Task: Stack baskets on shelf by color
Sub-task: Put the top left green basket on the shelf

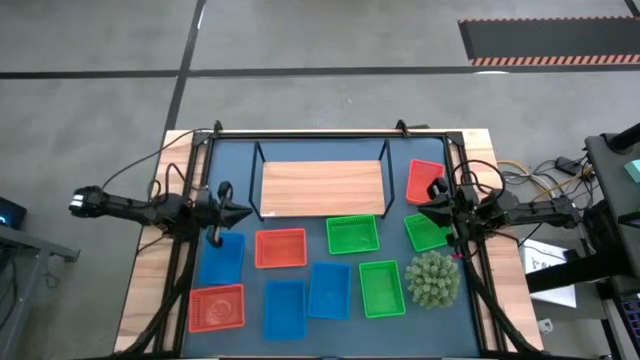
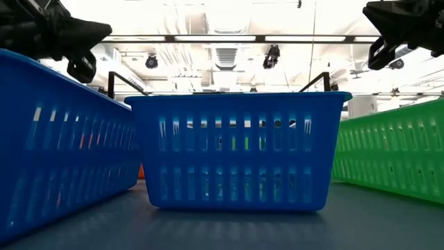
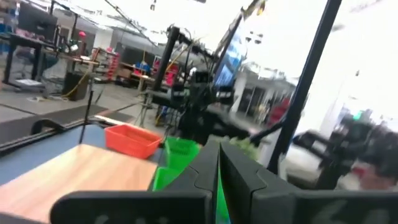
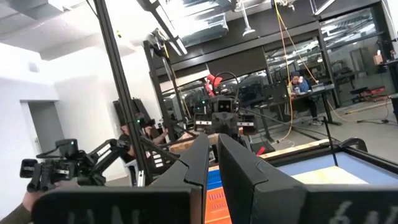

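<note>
The light-wood shelf (image 1: 320,187) stands at the far middle of the blue mat, with nothing on its board. Baskets lie singly on the mat: red ones (image 1: 427,180) (image 1: 281,248) (image 1: 217,308), green ones (image 1: 352,235) (image 1: 427,232) (image 1: 381,288) and blue ones (image 1: 222,257) (image 1: 329,290) (image 1: 284,308). My left gripper (image 1: 240,213) hovers shut beside the shelf's left end, holding nothing. My right gripper (image 1: 420,212) hovers shut at the shelf's right end, between a red and a green basket. Its fingers (image 4: 205,155) stand together with nothing between them.
A spiky green plant ball (image 1: 433,278) sits near the right edge, beside the green baskets. The black frame (image 1: 320,133) runs around the table, with cables at both sides. In the low view a blue basket (image 2: 236,149) stands close in front. A person's hand (image 4: 28,199) shows beyond the table.
</note>
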You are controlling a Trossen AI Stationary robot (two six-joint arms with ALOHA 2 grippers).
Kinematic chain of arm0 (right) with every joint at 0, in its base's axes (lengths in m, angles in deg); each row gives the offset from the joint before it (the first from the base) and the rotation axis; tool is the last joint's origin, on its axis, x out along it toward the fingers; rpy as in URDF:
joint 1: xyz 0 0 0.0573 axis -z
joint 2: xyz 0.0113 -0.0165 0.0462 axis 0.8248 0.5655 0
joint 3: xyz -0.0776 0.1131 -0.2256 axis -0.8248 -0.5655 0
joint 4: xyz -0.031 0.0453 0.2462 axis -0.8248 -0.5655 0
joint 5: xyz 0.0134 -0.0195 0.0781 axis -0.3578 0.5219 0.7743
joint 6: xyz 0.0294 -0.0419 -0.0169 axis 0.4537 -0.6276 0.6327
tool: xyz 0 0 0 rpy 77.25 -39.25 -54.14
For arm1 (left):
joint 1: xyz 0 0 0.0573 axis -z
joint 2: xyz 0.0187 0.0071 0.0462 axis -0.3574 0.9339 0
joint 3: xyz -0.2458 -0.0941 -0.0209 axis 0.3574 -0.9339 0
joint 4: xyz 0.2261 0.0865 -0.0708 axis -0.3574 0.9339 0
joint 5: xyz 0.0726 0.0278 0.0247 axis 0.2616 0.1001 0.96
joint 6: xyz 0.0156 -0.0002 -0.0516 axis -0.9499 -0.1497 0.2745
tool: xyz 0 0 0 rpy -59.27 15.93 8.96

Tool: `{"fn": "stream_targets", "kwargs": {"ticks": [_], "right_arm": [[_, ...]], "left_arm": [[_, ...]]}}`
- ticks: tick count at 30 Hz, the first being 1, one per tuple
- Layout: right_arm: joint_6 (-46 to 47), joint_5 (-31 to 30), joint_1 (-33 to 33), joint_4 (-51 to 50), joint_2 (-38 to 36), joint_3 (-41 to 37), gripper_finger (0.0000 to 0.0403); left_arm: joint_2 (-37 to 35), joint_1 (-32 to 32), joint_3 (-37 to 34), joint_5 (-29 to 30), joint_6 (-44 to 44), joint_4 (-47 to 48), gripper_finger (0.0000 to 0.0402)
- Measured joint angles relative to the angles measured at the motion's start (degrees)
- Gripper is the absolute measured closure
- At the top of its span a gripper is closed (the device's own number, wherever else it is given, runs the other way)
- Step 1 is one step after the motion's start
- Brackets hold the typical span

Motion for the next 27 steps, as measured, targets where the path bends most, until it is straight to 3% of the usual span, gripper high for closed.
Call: {"fn": "stream_targets", "kwargs": {"ticks": [7, 14, 19, 27], "right_arm": [[-4.9, 0.0, 0.0, 0.0, 0.0, 0.0, 0.0376], [-2.5, -0.1, 0.0, 0.0, 0.0, 0.0, 0.0376], [-8.4, -1.4, 0.0, 1.5, 0.0, 0.0, 0.0376], [-13.6, -3.0, 0.0, 7.6, 0.2, 0.0, 0.0376]], "left_arm": [[0.0, 0.0, 0.0, 0.2, 0.8, -7.3, 0.0402], [0.0, 0.0, 0.0, 0.4, 6.3, -17.6, 0.0402], [1.0, 0.0, 0.1, 0.4, 6.3, -24.1, 0.0402], [8.9, 0.0, 5.5, 2.3, 5.9, -24.5, 0.0402]]}}
